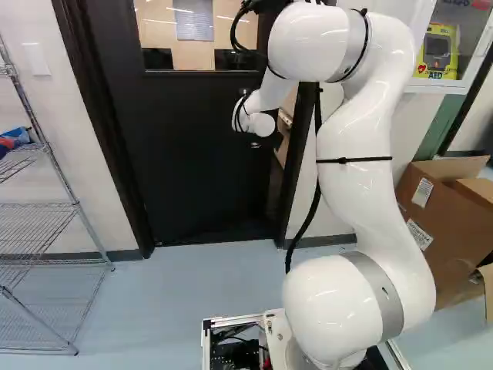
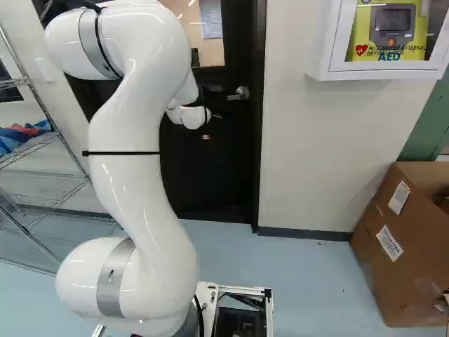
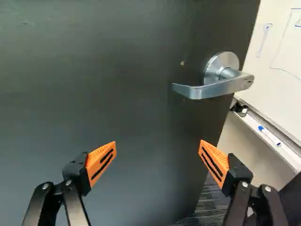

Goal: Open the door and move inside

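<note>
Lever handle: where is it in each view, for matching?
Left base view: can't make it out; the arm overlaps the door.
Right base view: lever handle upper middle, right of the arm.
Wrist view: ahead of the open gripper, near the door's edge.
Shared landmark: the black door.

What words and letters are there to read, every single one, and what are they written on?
"AED": on the yellow defibrillator case in the white wall cabinet.
"AUTOMATED EXTERNAL": also on that case; the line under it is too blurred to read surely.
Red letters at the top right of the left base view: too cut off to read.
White labels on the cardboard box: print too small.
Whiteboard: blue lines, no words.
</note>
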### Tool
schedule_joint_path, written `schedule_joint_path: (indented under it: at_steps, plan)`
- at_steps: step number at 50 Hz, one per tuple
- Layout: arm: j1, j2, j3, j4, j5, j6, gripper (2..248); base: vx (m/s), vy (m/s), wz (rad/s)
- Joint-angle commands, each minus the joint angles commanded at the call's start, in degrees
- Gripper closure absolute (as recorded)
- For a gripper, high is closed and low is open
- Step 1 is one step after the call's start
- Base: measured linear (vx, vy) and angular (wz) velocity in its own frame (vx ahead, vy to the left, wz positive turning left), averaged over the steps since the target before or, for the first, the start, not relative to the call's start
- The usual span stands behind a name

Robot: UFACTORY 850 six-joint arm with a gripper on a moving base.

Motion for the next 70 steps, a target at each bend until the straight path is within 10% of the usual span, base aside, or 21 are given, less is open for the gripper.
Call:
schedule_joint_path:
  at_steps: [22,70]
  plan:
    - [2.49,-3.88,-5.04,-10.92,0.00,0.00,3,0.000,0.000,0.000]
    - [5.75,-18.89,-25.48,-11.70,0.00,0.00,3,-0.002,-0.001,0.000]
